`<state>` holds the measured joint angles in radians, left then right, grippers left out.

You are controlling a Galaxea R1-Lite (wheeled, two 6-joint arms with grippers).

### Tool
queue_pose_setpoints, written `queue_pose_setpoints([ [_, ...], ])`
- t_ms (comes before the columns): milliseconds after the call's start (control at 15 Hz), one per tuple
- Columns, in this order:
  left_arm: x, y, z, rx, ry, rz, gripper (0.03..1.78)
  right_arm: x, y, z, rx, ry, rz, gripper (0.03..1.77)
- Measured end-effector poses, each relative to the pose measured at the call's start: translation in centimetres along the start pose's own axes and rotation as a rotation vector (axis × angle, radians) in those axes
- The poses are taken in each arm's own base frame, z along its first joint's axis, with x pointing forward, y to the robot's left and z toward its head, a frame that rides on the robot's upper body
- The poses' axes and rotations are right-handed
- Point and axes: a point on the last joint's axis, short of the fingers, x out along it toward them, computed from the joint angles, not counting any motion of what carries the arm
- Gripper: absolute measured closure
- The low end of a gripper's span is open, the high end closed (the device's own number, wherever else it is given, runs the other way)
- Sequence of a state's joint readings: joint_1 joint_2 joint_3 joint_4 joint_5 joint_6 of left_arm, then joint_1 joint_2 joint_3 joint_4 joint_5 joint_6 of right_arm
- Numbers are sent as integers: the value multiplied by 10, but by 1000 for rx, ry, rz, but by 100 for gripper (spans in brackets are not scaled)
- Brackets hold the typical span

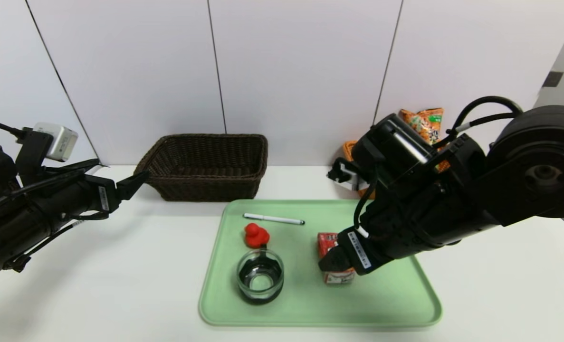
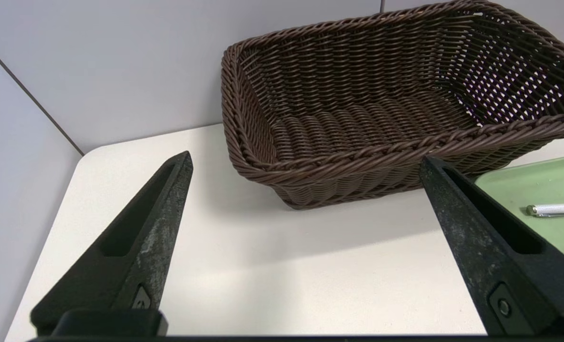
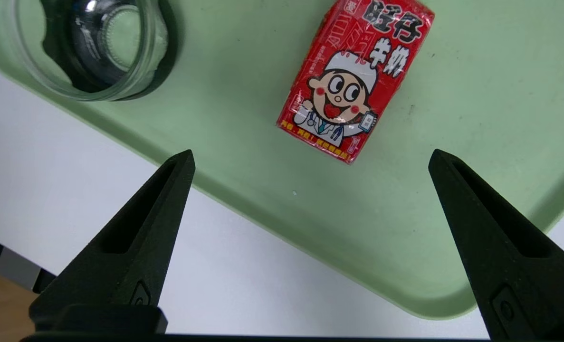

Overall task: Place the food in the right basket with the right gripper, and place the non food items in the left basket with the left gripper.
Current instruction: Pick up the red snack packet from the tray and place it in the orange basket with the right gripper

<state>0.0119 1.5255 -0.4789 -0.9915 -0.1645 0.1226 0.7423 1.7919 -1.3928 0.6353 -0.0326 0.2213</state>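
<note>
Right pincer: spread wide, empty, above the tray.
Red cartoon-faced drink carton: lying on the green rectangular tray; best centred between the tips before closing squarely across its narrow width.
Clear round glass cup: nearby; needs clearance.
Left pincer: parked beside the dark-brown wicker basket, open.

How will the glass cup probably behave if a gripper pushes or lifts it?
The glass cup looks smooth and clear, so it may slip between hard fingers. Its round wall could make it turn or slide when pushed from one side. It is short and wide and stands upright on the green tray, so it seems unlikely to tip easily.
</note>
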Motion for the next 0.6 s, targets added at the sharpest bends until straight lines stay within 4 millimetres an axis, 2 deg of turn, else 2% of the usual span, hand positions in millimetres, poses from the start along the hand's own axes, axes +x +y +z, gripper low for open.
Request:
queue_pose_setpoints([
  [267,-3,-1,-5,5,-24,3,12,23,-3,0,46,53,-23,10],
  [600,-2,-1,-6,-20,-21,2,12,54,-10,4,76,39,-39,10],
])
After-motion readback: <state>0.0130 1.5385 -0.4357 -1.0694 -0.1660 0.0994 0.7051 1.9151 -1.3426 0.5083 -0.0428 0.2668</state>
